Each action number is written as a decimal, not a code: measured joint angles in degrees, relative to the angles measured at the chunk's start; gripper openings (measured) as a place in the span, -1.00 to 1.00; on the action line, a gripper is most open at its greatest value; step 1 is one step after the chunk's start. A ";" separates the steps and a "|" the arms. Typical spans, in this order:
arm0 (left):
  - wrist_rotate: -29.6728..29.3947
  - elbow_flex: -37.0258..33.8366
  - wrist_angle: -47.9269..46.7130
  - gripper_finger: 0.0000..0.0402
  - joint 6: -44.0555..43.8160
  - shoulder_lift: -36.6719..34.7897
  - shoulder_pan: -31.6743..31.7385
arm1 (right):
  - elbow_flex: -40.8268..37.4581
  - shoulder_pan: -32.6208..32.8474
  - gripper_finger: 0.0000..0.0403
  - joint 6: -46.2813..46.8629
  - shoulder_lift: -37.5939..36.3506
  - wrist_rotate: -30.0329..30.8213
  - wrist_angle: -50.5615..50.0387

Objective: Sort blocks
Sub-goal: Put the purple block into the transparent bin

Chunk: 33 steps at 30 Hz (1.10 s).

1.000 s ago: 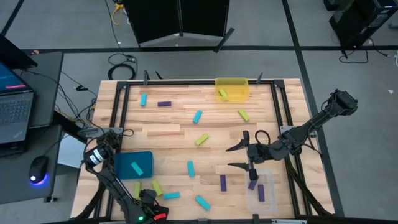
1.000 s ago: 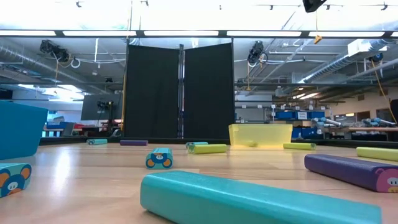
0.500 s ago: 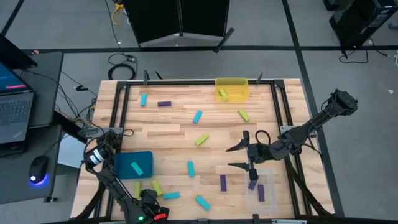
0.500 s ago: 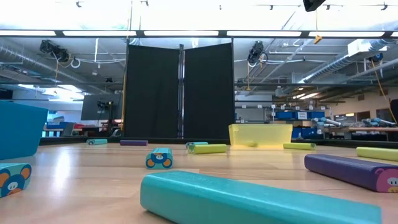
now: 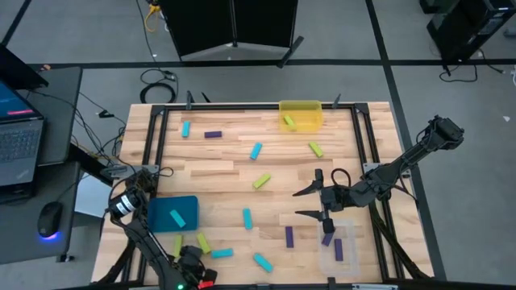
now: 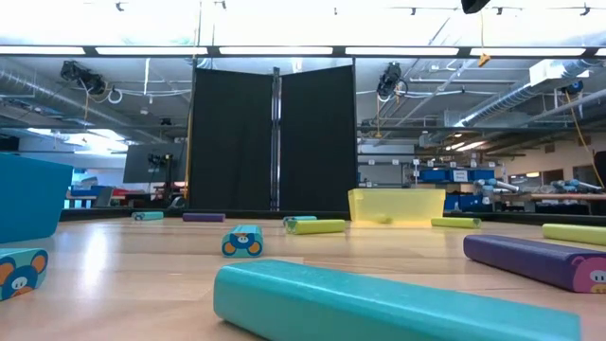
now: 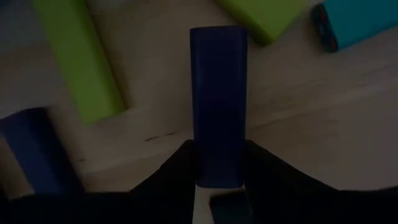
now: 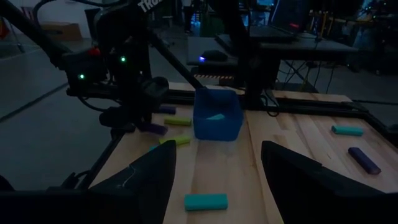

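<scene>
My left gripper [image 5: 189, 258] is at the table's near left edge, shut on a dark purple block [image 7: 217, 99]; it also shows in the right wrist view [image 8: 144, 119]. Green blocks [image 7: 78, 62] and a cyan block [image 7: 354, 25] lie on the wood around it. My right gripper [image 5: 308, 203] is open wide and empty, right of the table's middle, beside the clear bin [image 5: 348, 234]. Cyan, purple and green blocks lie scattered flat on the table, such as a cyan one [image 5: 247, 217] and a purple one [image 5: 289, 236]. My left gripper pinches the purple block's two long sides near one end [image 7: 217, 174] between its two fingers [image 7: 177, 171]. The fingers lie along the block, which sticks out straight ahead of them. Whether the block is clear of the table, I cannot tell.
A teal bin [image 5: 190, 203] holding a cyan block stands near left. A yellow bin [image 5: 306, 105] with a green block stands at the far edge. The clear bin holds a purple block [image 5: 339, 250]. A black frame rims the table.
</scene>
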 joint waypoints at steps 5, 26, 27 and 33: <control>-2.81 1.99 -1.24 -0.43 0.35 -0.02 0.00 | 0.00 0.00 0.23 -0.01 0.00 -0.02 -0.02; -27.31 7.39 -5.41 -0.43 10.90 -0.28 6.87 | 1.51 -0.07 0.21 -7.30 -0.36 -0.28 4.97; -28.10 7.39 -5.18 -0.42 12.51 -0.28 7.80 | 2.43 -0.07 0.21 -7.81 -0.39 -0.29 4.27; -31.98 7.39 0.19 -0.42 25.21 -0.28 14.39 | 11.28 0.13 0.21 -13.36 -0.39 -0.44 -3.85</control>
